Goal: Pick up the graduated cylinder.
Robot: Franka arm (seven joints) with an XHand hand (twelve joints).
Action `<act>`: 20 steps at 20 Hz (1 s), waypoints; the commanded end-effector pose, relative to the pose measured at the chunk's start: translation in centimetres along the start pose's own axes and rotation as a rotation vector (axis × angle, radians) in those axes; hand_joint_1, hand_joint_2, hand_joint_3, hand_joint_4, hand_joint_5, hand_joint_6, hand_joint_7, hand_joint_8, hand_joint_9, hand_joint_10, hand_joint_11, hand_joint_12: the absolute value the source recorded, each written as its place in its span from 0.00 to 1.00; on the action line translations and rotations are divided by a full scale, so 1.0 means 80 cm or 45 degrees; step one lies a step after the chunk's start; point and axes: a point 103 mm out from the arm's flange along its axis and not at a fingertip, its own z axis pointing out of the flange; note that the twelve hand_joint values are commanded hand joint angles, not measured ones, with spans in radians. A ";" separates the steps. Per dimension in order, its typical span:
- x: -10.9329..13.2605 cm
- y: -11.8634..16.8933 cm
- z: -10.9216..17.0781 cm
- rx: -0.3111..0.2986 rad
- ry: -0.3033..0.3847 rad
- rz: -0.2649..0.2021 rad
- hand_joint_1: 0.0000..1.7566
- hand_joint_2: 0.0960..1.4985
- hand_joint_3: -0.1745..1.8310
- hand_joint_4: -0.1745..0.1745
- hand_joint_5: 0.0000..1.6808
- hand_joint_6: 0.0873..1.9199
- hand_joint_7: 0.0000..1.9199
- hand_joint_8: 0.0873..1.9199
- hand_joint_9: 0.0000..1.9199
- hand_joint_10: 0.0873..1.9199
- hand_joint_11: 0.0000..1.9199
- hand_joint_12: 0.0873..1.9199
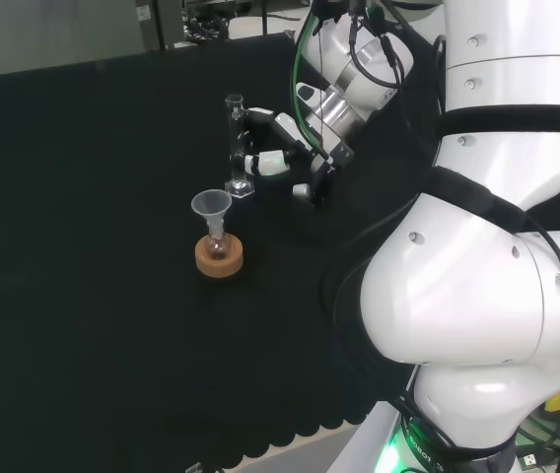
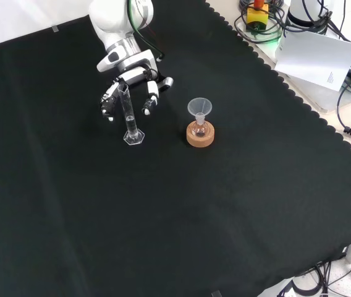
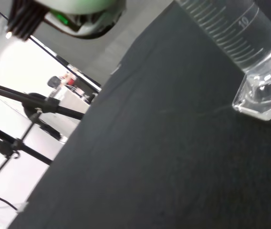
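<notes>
Black cloth across the whole bench, scalloped along its edge. Upright on it, left of centre in the front view: clear graduated cylinder, standing on its hexagonal foot; in the head view toward the far middle of the cloth. Close up in the wrist view: the foot flat on the cloth, printed scale lines on the tube above.

Right against the cylinder: black and white hand, reaching down from the front view's top, palm behind the tube, fingers spread and pointing downward on both sides of it. In the head view the hand just right of the tube, white-tipped fingers bent toward it at mid height. Partly curled about the cylinder, not visibly clamped; actual contact impossible to tell. Wrist angled down and left from the white arm filling the head view's right side.

Near the cylinder, to its right in the front view: small flask with a clear funnel in its neck, seated in a cork ring. In the head view the same set nearer than the cylinder, slightly left.
</notes>
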 end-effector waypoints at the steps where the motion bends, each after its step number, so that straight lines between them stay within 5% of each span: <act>1: -0.002 0.006 0.005 -0.039 0.101 -0.017 0.54 0.35 0.41 0.42 0.30 0.00 0.25 0.28 0.36 0.23 0.23 0.66; 20: 0.000 0.013 0.010 -0.017 0.107 -0.055 0.55 0.39 0.37 0.54 0.41 0.01 0.34 0.23 0.46 0.16 0.34 0.60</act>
